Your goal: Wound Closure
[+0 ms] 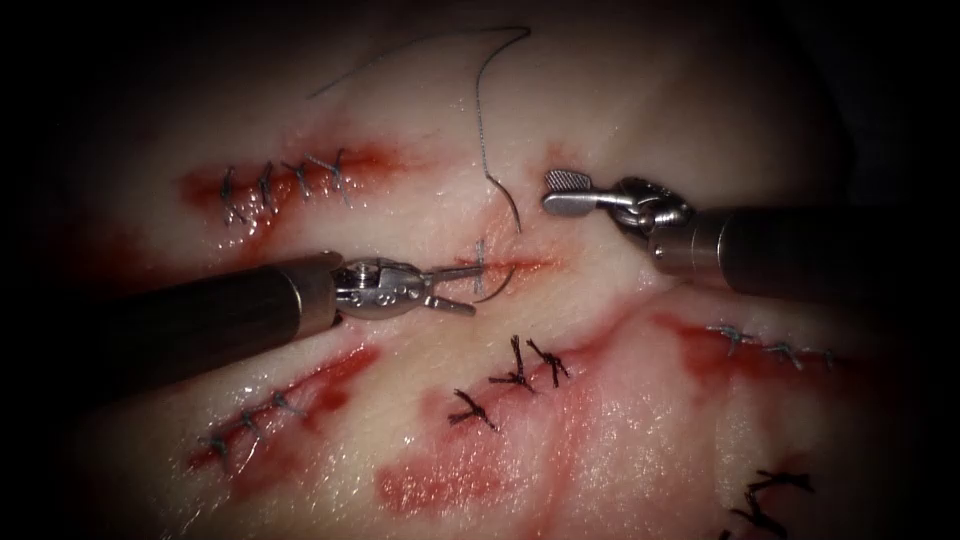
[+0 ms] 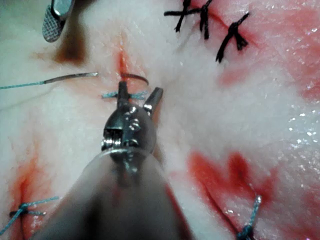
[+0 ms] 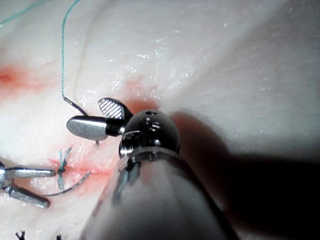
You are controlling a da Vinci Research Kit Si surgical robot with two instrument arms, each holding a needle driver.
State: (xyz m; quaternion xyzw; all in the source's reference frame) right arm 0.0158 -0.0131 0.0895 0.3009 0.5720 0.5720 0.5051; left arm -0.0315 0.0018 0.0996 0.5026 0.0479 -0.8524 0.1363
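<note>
The curved needle (image 1: 505, 235) sits at the centre of the endoscope frame, threaded through the tissue (image 1: 620, 110). Its tail end arcs above the short central cut (image 1: 510, 266), and its point end curves out below the cut, just right of an existing grey stitch (image 1: 480, 255). The middle of the curve is buried in the tissue. Grey thread (image 1: 482, 110) runs from the needle's tail straight up the frame, then bends left in a long loop lying loose on the pale surface near the top.

The left tool (image 1: 458, 288) enters from the lower left, and its jaws are spread apart. The upper jaw lies along the cut by the stitch and the lower jaw angles downward, with the emerging needle end just beyond their tips. I cannot tell whether either jaw touches the needle; they grip nothing. In the left wrist view, the same tool (image 2: 137, 97) points at the cut with the needle's arc (image 2: 134, 77) just ahead of it.

The right tool (image 1: 568, 192) comes in from the right, sitting just right of the needle's tail. Its jaws are parted and empty, as the right wrist view (image 3: 100, 117) shows clearly, with the ridged inner face of one jaw visible.

Around them, red fluid (image 1: 440, 485) stains the tissue, and several other stitched cuts lie at upper left (image 1: 285, 180), lower left and right. Dark knots (image 1: 520, 375) sit below centre.
</note>
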